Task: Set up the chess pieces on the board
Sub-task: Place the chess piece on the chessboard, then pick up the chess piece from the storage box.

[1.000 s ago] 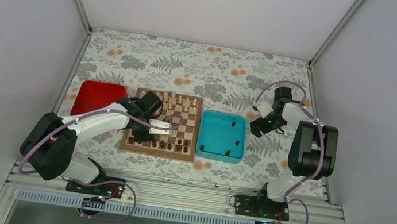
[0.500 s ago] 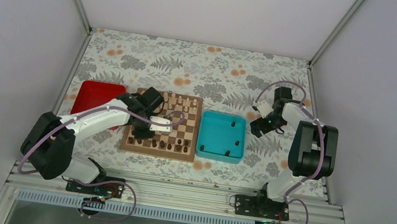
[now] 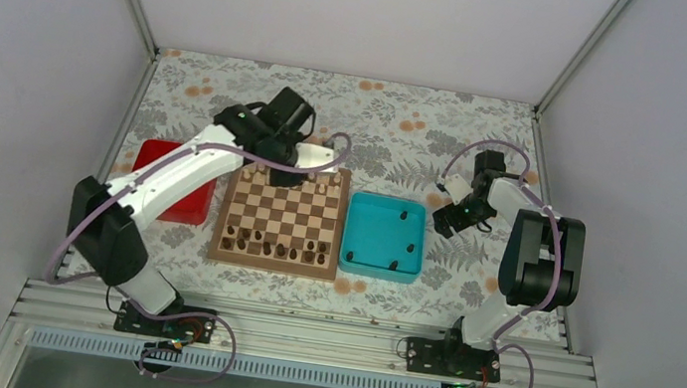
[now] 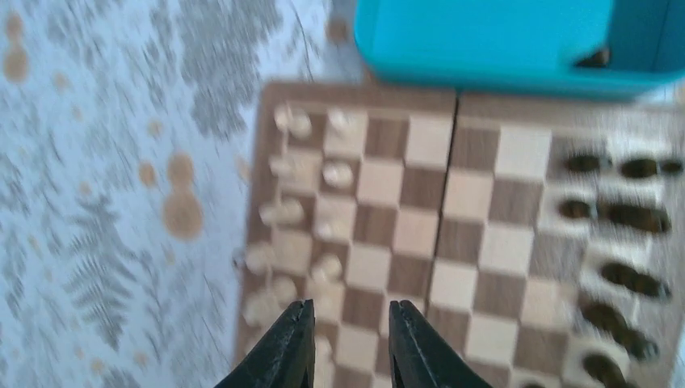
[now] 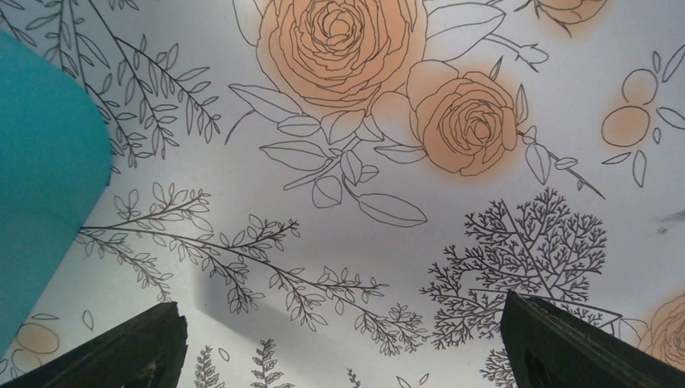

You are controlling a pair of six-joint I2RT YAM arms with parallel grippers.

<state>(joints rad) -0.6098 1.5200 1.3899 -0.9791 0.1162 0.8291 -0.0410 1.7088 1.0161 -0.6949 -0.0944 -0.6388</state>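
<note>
A: Left tool [image 4: 346,347], position and state?

B: It hangs over the far edge of the board [image 3: 272,266], above the cream pieces [image 4: 338,173]. The fingers are a narrow gap apart with nothing between them. The wrist view is smeared, so fine detail is lost.

A: Why there?

B: My reading only: it is empty and on the pale side, so it is probably crossing toward the teal tray [image 3: 379,270]. The tray wall shows at the top of its own view.

A: The dark chess pieces [image 3: 280,249]?

B: Most stand in the rows along the board's near edge, with gaps among them. A few lie loose in the teal tray, just right of the board. The board rows sit well apart from the left tool, across the checks. The tray ones lie off to its right.

A: Right tool [image 5: 343,356]?

B: Low over the flowered surface [image 3: 378,128], just right of the tray. The fingers are spread wide and hold nothing. A corner of the tray edges into its view, so it looks placed to reach in for the loose ones.

A: Red tray [image 3: 163,165]?

B: Left of the board. I can make out nothing in it.
</note>
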